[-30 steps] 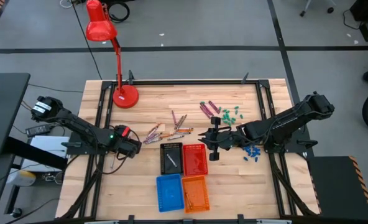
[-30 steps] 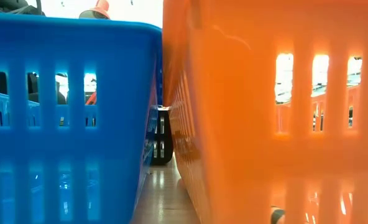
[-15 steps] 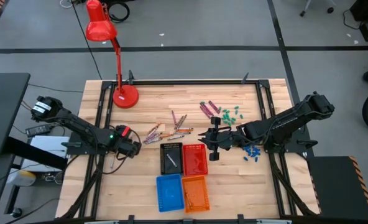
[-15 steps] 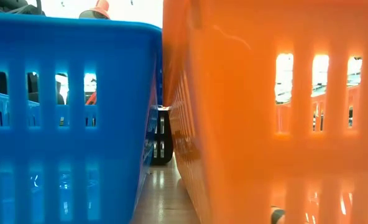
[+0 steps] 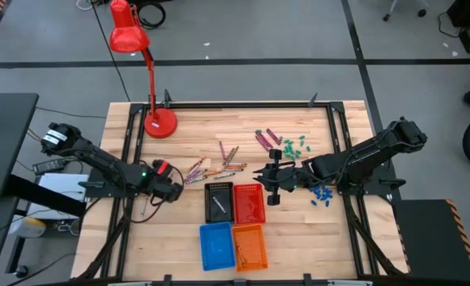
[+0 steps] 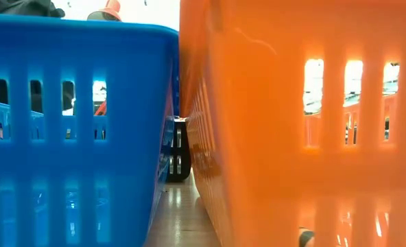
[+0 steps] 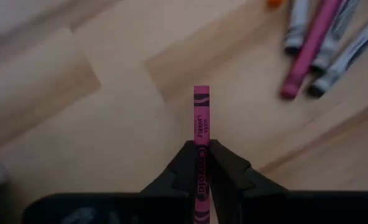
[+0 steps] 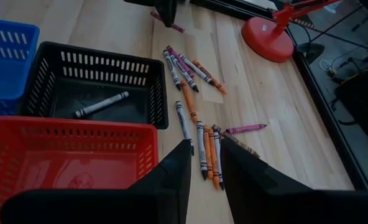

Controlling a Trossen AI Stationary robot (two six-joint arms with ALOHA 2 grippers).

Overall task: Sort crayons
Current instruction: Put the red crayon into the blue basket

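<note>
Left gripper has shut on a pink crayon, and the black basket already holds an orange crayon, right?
Not quite. The left gripper is shut on the pink crayon, but the crayon in the black basket is grey, not orange. The right wrist view shows it lying alone on the basket floor.

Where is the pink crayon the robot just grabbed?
The left claw pinches the pink crayon above the table's left side, beside the crayon pile.
</note>
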